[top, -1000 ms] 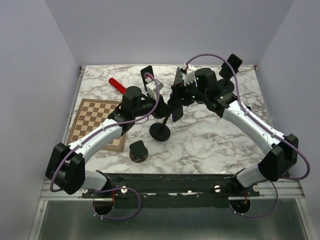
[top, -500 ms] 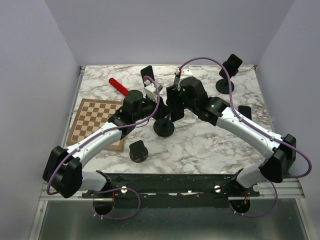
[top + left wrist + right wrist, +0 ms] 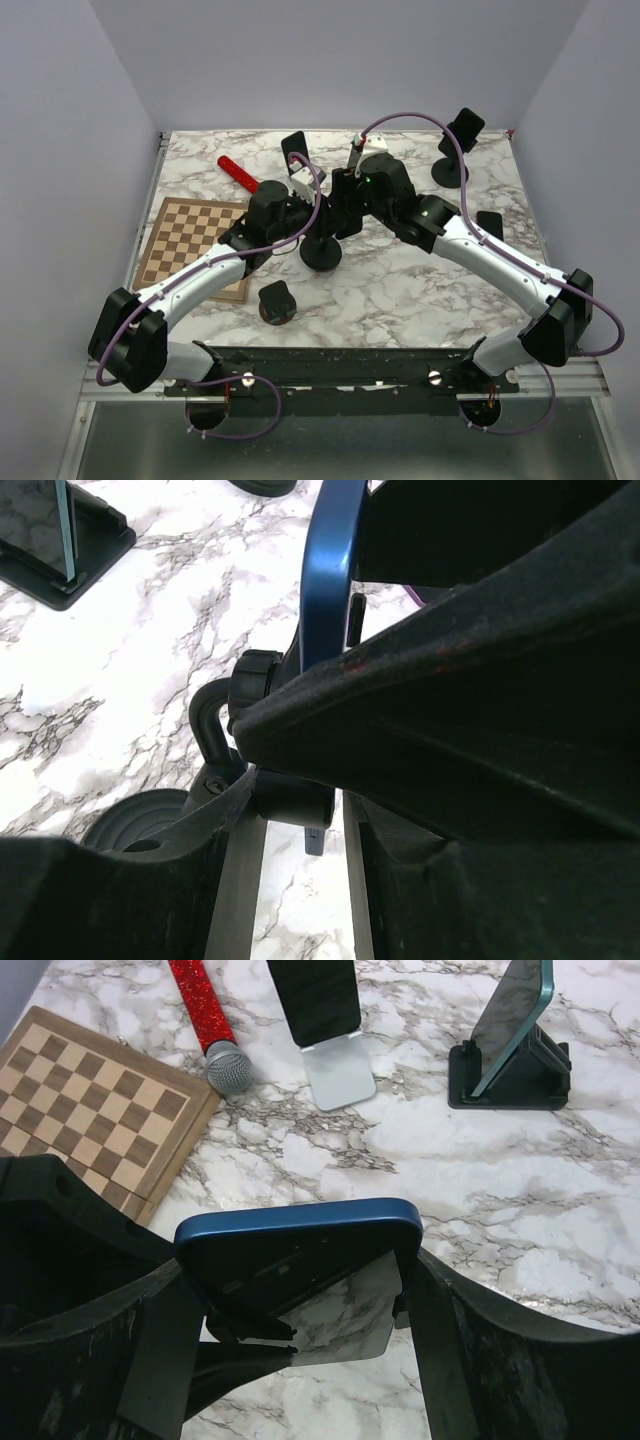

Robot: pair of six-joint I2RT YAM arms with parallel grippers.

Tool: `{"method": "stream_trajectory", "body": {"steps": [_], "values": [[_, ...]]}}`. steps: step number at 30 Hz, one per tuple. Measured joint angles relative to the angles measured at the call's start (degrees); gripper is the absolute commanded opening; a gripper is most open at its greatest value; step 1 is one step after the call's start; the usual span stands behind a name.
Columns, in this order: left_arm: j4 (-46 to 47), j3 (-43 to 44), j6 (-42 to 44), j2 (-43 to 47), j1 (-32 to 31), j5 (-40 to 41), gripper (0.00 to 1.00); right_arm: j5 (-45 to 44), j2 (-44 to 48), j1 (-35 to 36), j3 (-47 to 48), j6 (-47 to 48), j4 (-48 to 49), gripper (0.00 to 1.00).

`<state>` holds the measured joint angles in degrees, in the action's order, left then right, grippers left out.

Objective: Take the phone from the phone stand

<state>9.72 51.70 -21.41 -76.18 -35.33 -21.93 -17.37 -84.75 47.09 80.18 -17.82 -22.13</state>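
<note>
A blue phone (image 3: 300,1235) stands upright in the clamp of a black gooseneck phone stand (image 3: 322,254) near the table's middle. My right gripper (image 3: 300,1278) has a finger against each long side of the phone and is shut on it. In the left wrist view the phone's blue edge (image 3: 325,570) rises above the stand's curved neck (image 3: 213,715) and round base (image 3: 135,825). My left gripper (image 3: 300,880) is part open around the stand's black holder, just under the phone. In the top view both grippers meet over the stand, the left (image 3: 308,215) and the right (image 3: 345,203).
A chessboard (image 3: 195,245) and a red microphone (image 3: 237,172) lie at the left. A phone on a white stand (image 3: 320,1020) and a teal phone in a black stand (image 3: 515,1040) are close behind. A tall stand (image 3: 455,150) is at back right and a small black stand (image 3: 277,300) in front.
My right gripper has stayed closed on the phone's sides. The stand's base has shifted slightly toward the back. The left gripper stays on the stand.
</note>
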Motion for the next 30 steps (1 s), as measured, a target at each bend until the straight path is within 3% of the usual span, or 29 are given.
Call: {"method": "stream_trajectory", "body": {"steps": [11,30], "values": [[1.42,-1.29,-1.22,0.55,0.98,-1.03,0.6,-0.07,0.0,0.24,0.0,-0.13,0.09,0.01],[10.51,-5.86,-7.32,4.04,4.96,-7.06,0.56,0.0,-0.39,0.96,0.13,-0.61,1.01,0.01]]}}
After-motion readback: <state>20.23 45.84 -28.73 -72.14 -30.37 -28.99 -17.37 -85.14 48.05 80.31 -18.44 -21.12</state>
